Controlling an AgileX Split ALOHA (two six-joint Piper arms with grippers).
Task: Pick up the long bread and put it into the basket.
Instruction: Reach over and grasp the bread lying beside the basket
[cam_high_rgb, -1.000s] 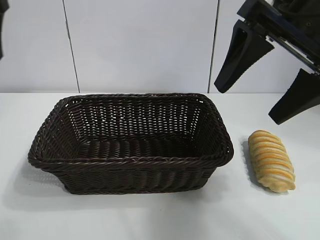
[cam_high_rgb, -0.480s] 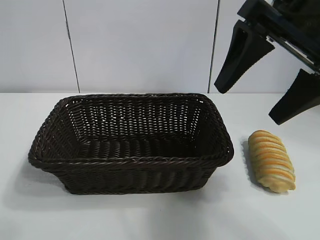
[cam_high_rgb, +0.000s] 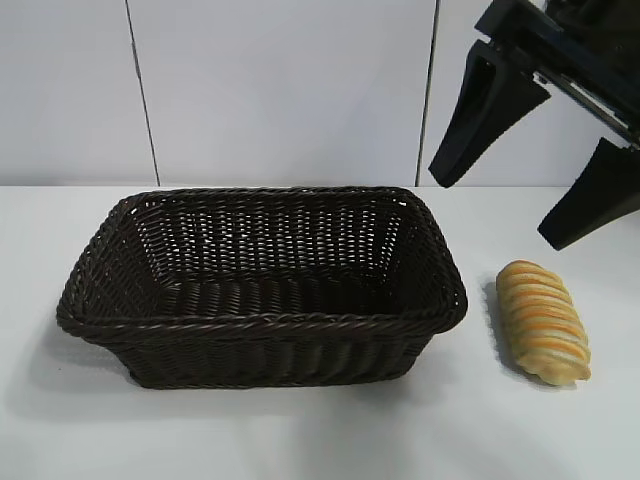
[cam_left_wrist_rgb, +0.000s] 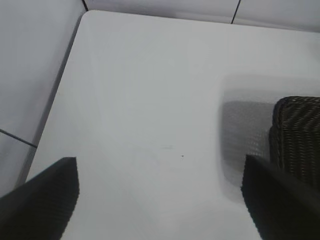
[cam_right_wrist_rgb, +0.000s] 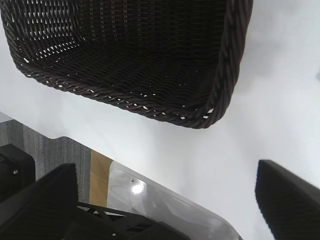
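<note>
Long bread (cam_high_rgb: 543, 321): lies flat on the table (cam_high_rgb: 300, 440), just off the basket's (cam_high_rgb: 260, 322) right short side, apart from the rim, not touching. Not in the basket. Nothing holds it.

Change: bread and basket sit as they did a second ago. My right gripper (cam_high_rgb: 495, 208) has not stirred either; it hangs above and behind the bread, its inner finger nearer the basket than the loaf is, fingers spread wide, nothing between them. The one difference is at the far left of the exterior view: a dark sliver of my left arm showed at that edge a second ago and is gone now. My left gripper (cam_left_wrist_rgb: 160, 200) now looks down on bare table off the basket's left end, jaws wide apart and empty, only a corner of the wicker in its view.

Meaning, as I judge it: the left arm is clearing out and the pick falls to the right. The task has not begun; the approach is still to come.

Heading of the bread: long axis runs back to front, roughly parallel to the basket's short side. Slight slant, with the near end swung a little farther from the basket than the far end. Ridges cross the loaf, pointing toward and away from the basket.

Judgement: a grip across the narrow width, fingers along the ridges, would suit.
</note>
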